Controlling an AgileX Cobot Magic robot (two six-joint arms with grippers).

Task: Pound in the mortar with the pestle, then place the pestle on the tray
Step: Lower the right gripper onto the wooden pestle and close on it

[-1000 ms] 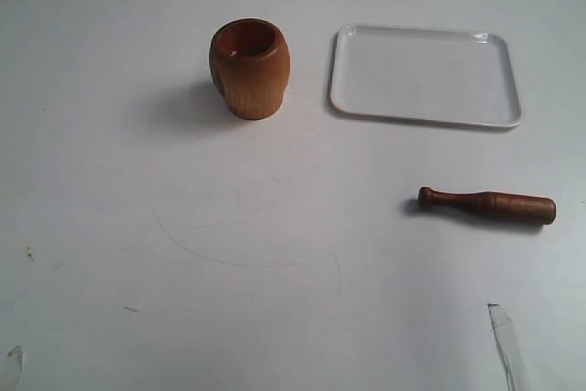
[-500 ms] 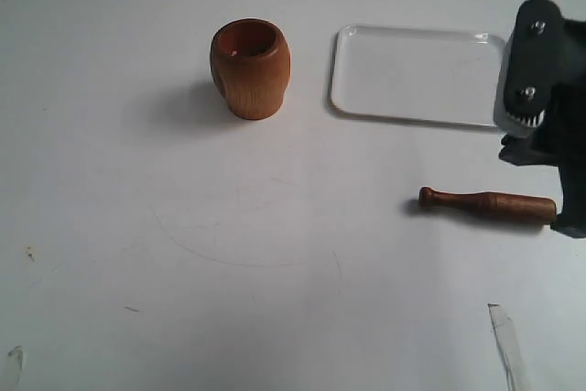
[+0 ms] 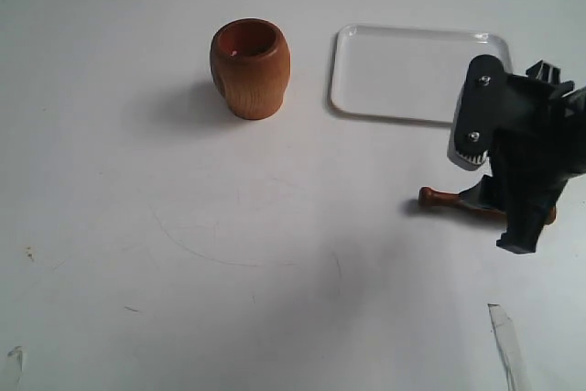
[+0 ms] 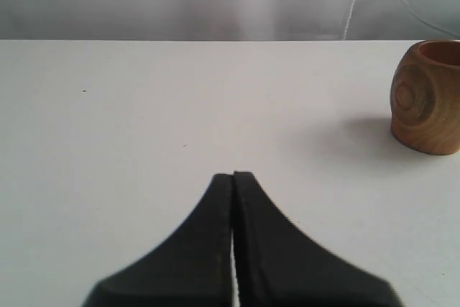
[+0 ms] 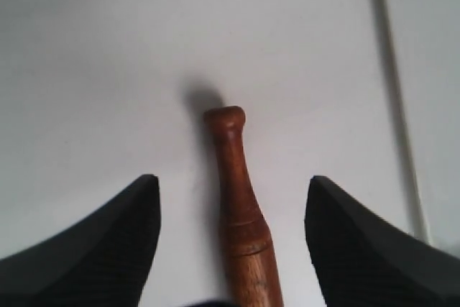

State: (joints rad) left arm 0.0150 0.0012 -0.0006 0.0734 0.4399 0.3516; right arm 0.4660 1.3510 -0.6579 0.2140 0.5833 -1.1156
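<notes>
Slim dark brown wooden pestle (image 3: 439, 197) lying near flat white tray (image 3: 412, 70), well apart from orange-brown wooden mortar (image 3: 249, 69); now straddled by right gripper (image 5: 231, 185), absent a second ago, jaws spread wide, nothing grasped; pickup seemingly next; left gripper (image 4: 233, 177) pressed together

Inspector: Wooden items?
Me: I note the mortar (image 3: 249, 68) as turned wood, orange-brown, grain rings visible, low satin sheen. I note the pestle (image 5: 241, 213) as darker wood, smooth, lightly polished, with fine turned grooves.
Inspector: Tray and bench?
Me: The tray (image 3: 403, 75) is white, glossy, seemingly plastic. The bench (image 3: 183, 272) is matt white, faintly scratched and scuffed.
Inspector: Your own hardware?
Me: My right gripper (image 5: 231, 181) is matt black plastic, its fingers (image 5: 108, 242) finely ribbed, with bright metal screws (image 3: 473, 135). My left gripper (image 4: 233, 175) has the same matt black finish.
</notes>
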